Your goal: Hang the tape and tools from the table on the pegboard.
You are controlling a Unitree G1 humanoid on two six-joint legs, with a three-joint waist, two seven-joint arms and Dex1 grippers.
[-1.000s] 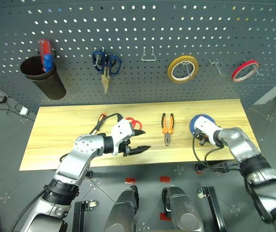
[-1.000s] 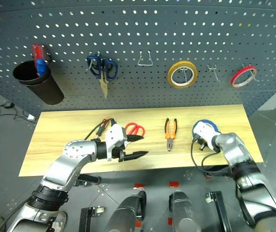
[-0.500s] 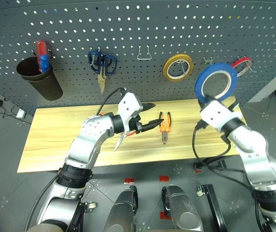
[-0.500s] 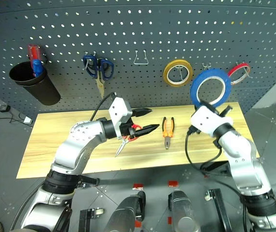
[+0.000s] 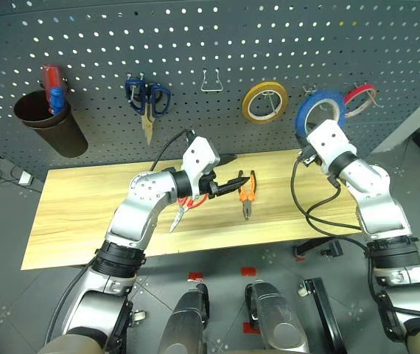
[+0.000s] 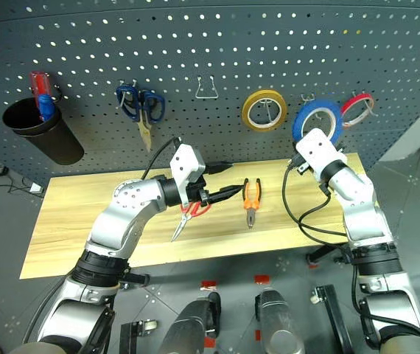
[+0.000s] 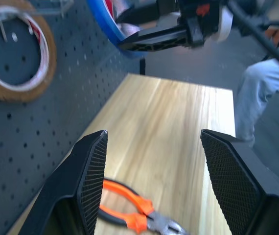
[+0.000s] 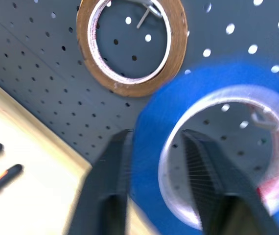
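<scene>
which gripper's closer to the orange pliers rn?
Left. The left gripper hangs just above and left of the pliers on the table; the right gripper is up at the pegboard, straddling the blue tape.

The right claw's white housing hides the blue tape's point(image 5: 319, 112) lower rim.

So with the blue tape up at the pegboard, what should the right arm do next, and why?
Probably draw the right gripper straight back. The blue tape sits against the pegboard with a hook inside its ring, and the fingers straddle its band with slack, so it looks hung.
</scene>
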